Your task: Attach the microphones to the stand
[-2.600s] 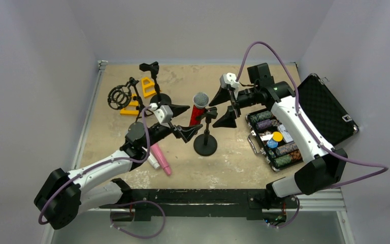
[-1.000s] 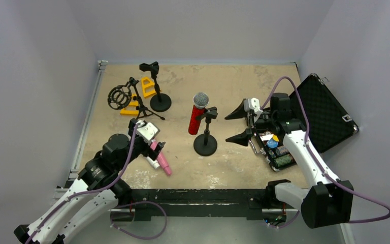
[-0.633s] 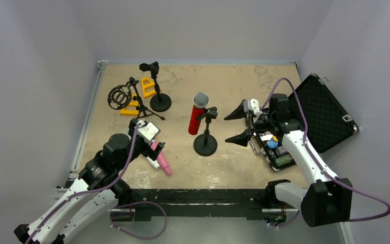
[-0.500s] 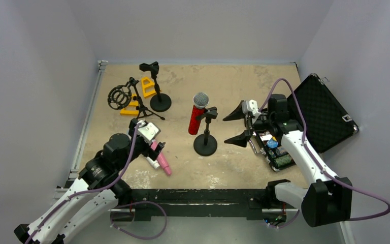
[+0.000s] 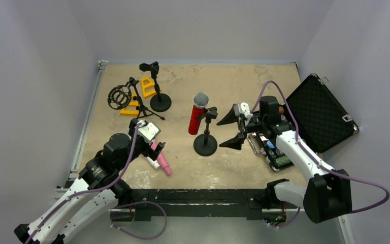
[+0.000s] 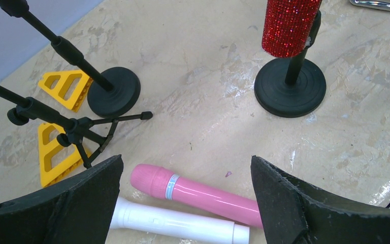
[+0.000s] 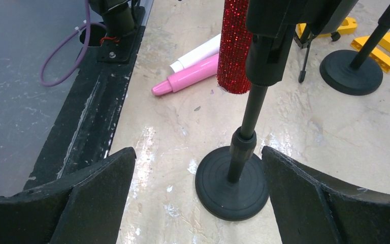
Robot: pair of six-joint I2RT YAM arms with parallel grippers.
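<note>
The glittery red microphone (image 5: 198, 113) with silver mesh head sits upright in the clip of the round-base stand (image 5: 205, 145); it also shows in the right wrist view (image 7: 236, 46). The pink microphone (image 6: 203, 192) and white microphone (image 6: 172, 223) lie side by side on the table. My left gripper (image 6: 185, 203) is open and empty, hovering over both, one finger on each side. In the top view it (image 5: 152, 149) partly hides them. My right gripper (image 5: 229, 129) is open and empty, just right of the stand, its jaws flanking the base (image 7: 232, 183).
A second round-base stand (image 5: 156, 89) and a tripod stand with a ring mount (image 5: 127, 96) are at the back left, with yellow pieces (image 5: 147, 86) beside them. An open black case (image 5: 322, 112) with poker chips lies at the right, under my right arm.
My left arm pulled back from the stand to above the pink and white microphones, then held still. My right gripper came down, then lately edged left toward the stand, staying open.
</note>
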